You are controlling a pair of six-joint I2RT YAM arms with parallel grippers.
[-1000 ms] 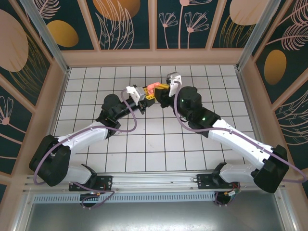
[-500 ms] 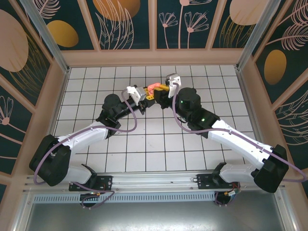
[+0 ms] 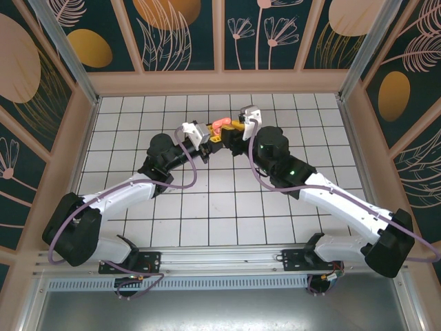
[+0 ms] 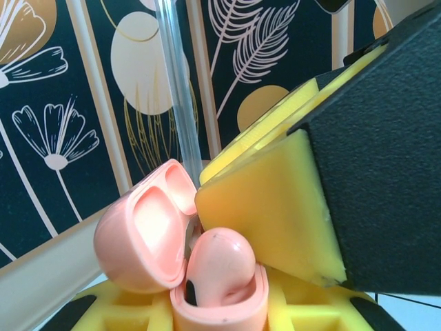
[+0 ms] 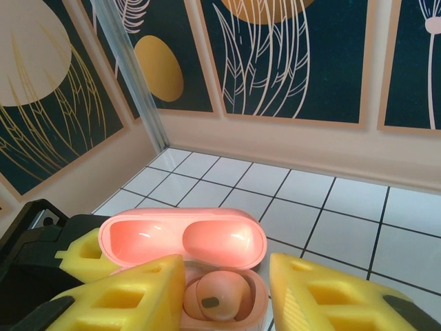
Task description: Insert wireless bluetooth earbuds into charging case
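Note:
The salmon-pink charging case [image 5: 182, 241] is held up off the tiles with its lid hinged open. One salmon-pink earbud [image 5: 213, 293] sits in a well of the case body, its rounded head up [image 4: 222, 265]. My left gripper [image 4: 220, 314] is shut on the lower part of the case [image 4: 138, 234], its yellow pads on either side. My right gripper [image 5: 226, 276] hovers over the open case with its yellow fingers [image 5: 117, 300] apart on either side of the earbud and not clamping it. In the top view both grippers meet at the case [image 3: 219, 124] above the far middle of the floor.
The white tiled floor [image 3: 227, 207] spreads around both arms. Patterned wall panels [image 3: 186, 34] close it off at the back and sides. A metal corner post [image 5: 131, 76] stands behind the case. A right finger [image 4: 269, 214] crowds close over the case in the left wrist view.
My right gripper's fingers have spread apart over the case, leaving the earbud in its well. Both arms have barely shifted, and the left keeps its grip.

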